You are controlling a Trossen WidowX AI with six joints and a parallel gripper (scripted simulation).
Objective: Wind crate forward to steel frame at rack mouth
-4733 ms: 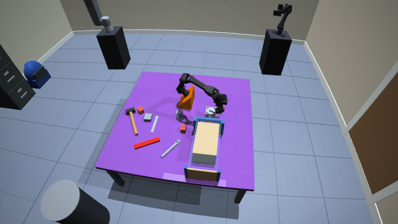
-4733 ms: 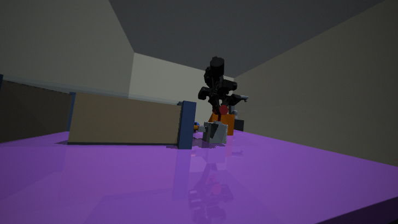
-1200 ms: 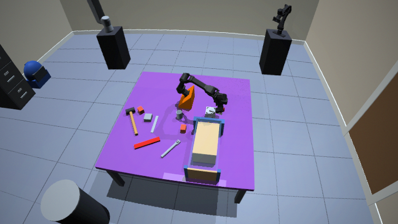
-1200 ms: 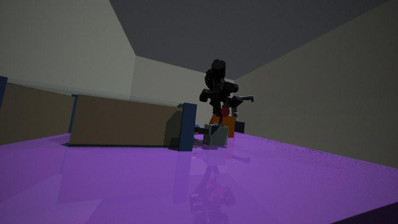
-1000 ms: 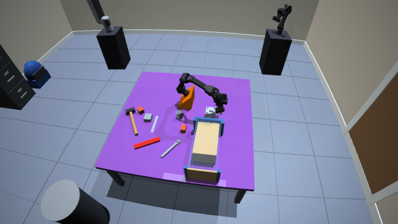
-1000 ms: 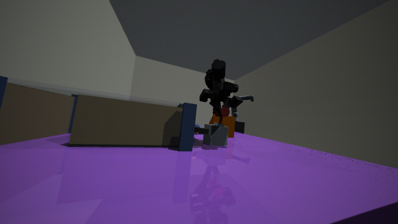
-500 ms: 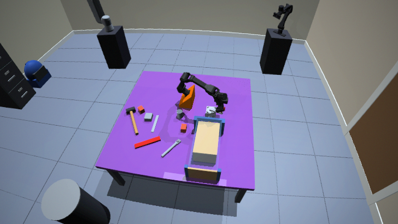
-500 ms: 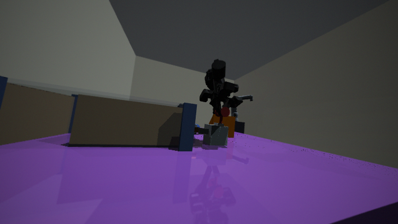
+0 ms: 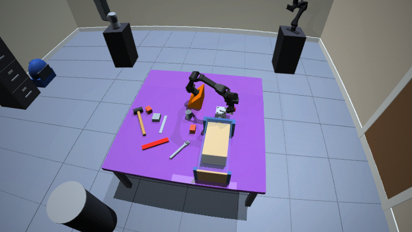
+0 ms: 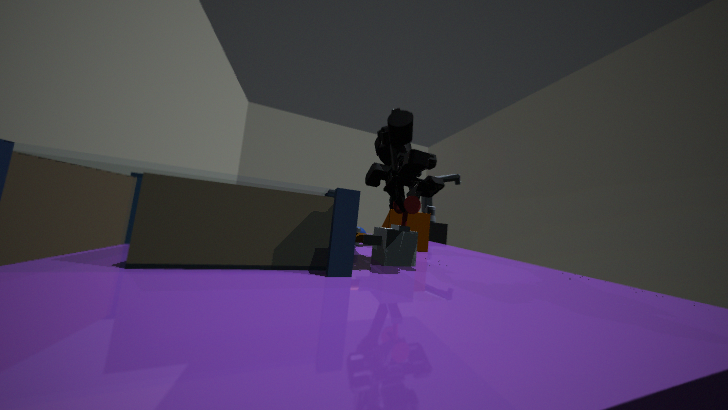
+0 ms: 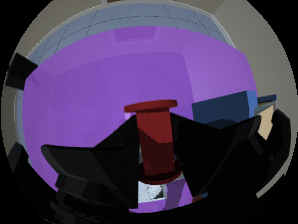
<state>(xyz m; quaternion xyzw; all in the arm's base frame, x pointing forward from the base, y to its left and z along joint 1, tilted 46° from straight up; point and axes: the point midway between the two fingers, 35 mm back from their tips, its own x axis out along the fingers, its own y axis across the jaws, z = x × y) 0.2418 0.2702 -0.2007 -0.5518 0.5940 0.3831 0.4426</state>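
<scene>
The crate (image 9: 217, 140) (image 10: 229, 224), a long tan box, sits flat inside the guard's clear panels (image 9: 199, 162) (image 10: 203, 176). Its far end is close to the blue frame (image 9: 233, 128) (image 10: 347, 234) (image 11: 222, 111); contact is unclear. The pale grey winch (image 9: 220, 114) (image 10: 394, 249) (image 11: 152, 192) sits on the surface just beyond. Above it, the handle's upright red grip (image 9: 234, 109) (image 10: 411, 204) (image 11: 156, 137) is held between the jaws.

The dark hand (image 10: 406, 203) is at a red knob (image 10: 412, 204) above the grey winch (image 10: 394, 247). The tan crate (image 10: 229, 224) sits flat on the purple bench (image 10: 509, 325), behind a blue post (image 10: 342, 232).
</scene>
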